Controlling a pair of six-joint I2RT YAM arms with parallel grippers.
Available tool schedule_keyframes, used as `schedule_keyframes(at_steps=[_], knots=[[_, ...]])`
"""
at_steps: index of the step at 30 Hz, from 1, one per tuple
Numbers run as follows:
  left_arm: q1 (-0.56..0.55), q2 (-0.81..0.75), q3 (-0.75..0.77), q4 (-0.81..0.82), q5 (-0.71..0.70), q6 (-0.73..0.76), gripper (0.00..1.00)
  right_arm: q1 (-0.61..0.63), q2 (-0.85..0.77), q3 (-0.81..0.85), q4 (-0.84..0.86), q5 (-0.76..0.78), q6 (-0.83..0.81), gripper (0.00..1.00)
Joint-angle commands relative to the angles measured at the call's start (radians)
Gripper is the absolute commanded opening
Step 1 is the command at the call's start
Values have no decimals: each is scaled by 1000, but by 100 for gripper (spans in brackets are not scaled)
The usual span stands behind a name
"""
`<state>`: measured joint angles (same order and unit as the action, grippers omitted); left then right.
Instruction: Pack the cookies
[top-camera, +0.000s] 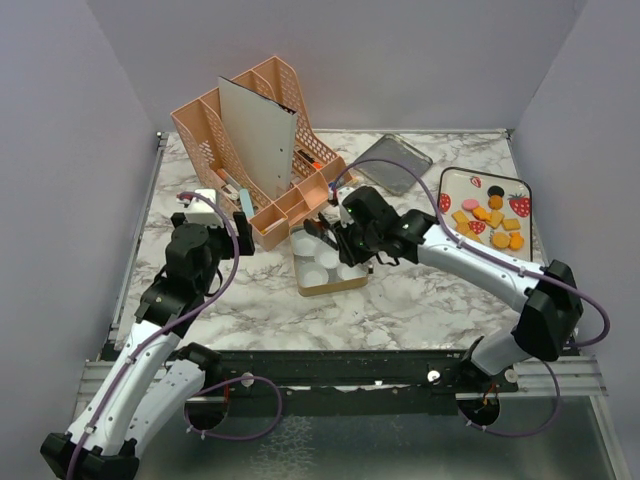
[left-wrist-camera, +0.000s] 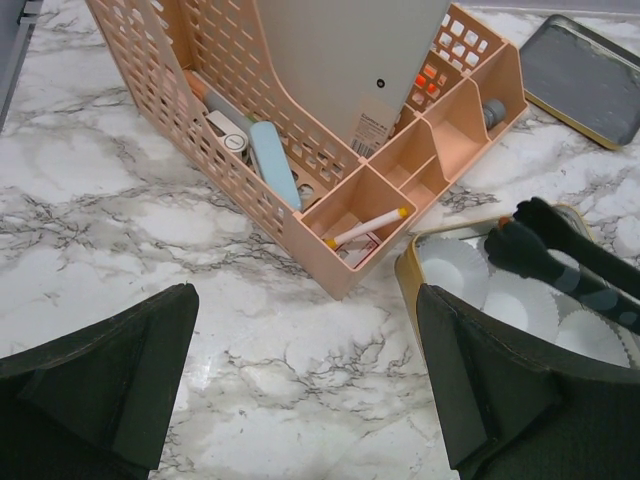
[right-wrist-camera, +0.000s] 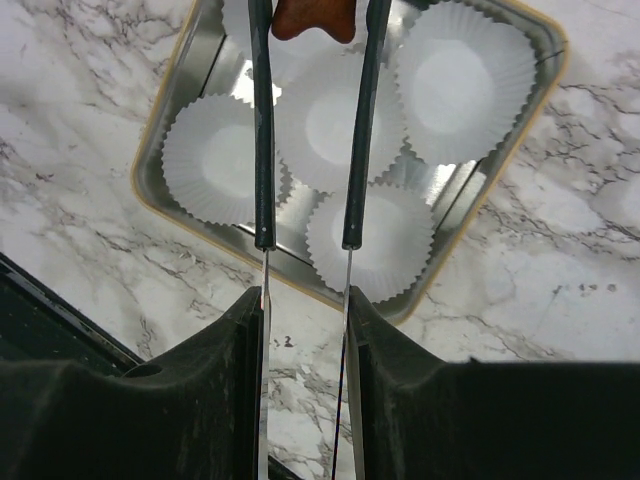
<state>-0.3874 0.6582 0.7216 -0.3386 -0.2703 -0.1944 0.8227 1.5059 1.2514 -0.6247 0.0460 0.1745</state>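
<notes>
The cookies (top-camera: 488, 222) lie on a white tray with strawberry prints (top-camera: 450, 178) at the right: orange-yellow squares, a pink round, a dark round. My right gripper (top-camera: 345, 240) is shut on black-tipped tongs (right-wrist-camera: 262, 150). The tongs pinch a brown star cookie (right-wrist-camera: 310, 18) above a gold-rimmed tin (right-wrist-camera: 150, 200) lined with white paper cups (right-wrist-camera: 460, 75). The tin (top-camera: 330, 288) stands mid-table. My left gripper (left-wrist-camera: 305, 400) is open and empty over the marble, its right finger beside the tin's left rim (left-wrist-camera: 408, 275). The tong tips (left-wrist-camera: 530, 245) show over the cups.
A pink desk organizer (top-camera: 270, 150) with pens and a grey board stands behind the tin, close to its far edge; it also shows in the left wrist view (left-wrist-camera: 330, 120). A grey tin lid (top-camera: 392, 163) lies at the back, between the organizer and the cookie tray.
</notes>
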Motion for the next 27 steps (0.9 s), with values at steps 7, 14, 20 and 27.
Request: schedule_keyframes(at_steps=[7, 14, 20, 27], knots=[[23, -3, -8, 0, 4, -4, 99, 68, 120, 24, 52, 2, 6, 6], [37, -3, -8, 3, 31, -4, 99, 80, 179, 59, 63, -11, -3, 8], [43, -1, -9, 5, 45, -4, 99, 84, 213, 81, 58, -8, -8, 12], [47, 0, -10, 6, 52, -4, 99, 85, 230, 88, 55, 1, -12, 22]])
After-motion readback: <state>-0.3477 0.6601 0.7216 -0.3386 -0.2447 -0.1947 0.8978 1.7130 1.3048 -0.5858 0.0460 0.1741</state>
